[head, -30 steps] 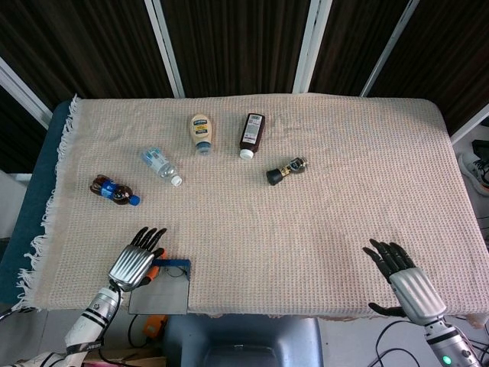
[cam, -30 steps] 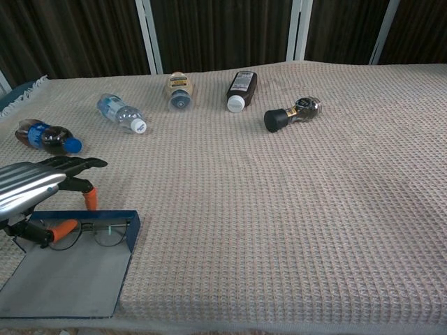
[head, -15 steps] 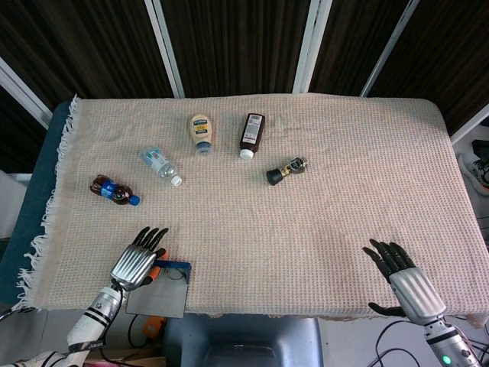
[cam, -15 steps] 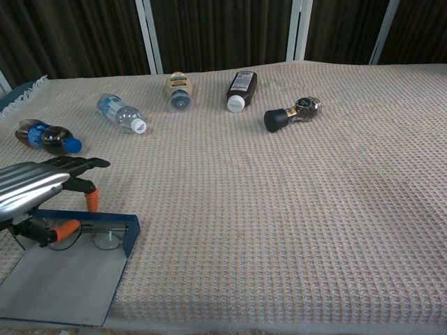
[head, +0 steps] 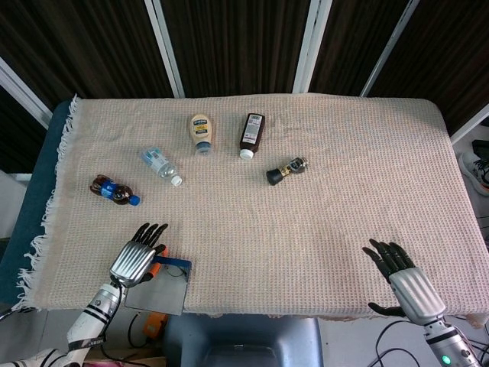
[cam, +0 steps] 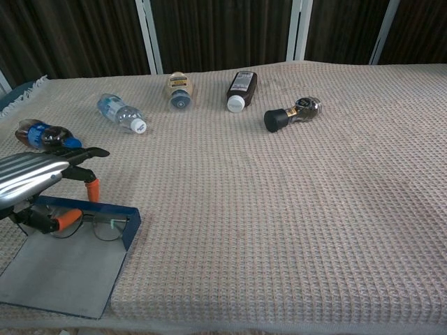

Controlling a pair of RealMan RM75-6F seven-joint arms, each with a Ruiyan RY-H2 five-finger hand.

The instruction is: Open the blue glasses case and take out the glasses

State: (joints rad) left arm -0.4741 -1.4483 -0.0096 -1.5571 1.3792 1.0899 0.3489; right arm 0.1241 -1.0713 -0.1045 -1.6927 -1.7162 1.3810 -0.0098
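The blue glasses case (cam: 131, 225) lies open at the table's front left corner, its grey inside (head: 162, 288) facing up and hanging over the front edge. The glasses (cam: 100, 227), thin-framed, rest along the case's blue wall. My left hand (cam: 29, 179) hovers over the case's left end, fingers stretched forward. Its thumb and a finger pinch the case's blue wall. From above, the left hand (head: 138, 259) covers most of the glasses. My right hand (head: 403, 275) lies open at the front right edge, holding nothing.
A cola bottle (head: 114, 191) and a water bottle (head: 160, 166) lie beyond the case. Farther back lie a mayonnaise bottle (head: 201, 131), a brown sauce bottle (head: 251, 134) and a small dark bottle (head: 286, 170). A woven cloth (head: 321, 222) covers the table.
My left hand has shifted slightly away from the front edge, and the open case has slid and turned a little with it. The right hand has stayed still.
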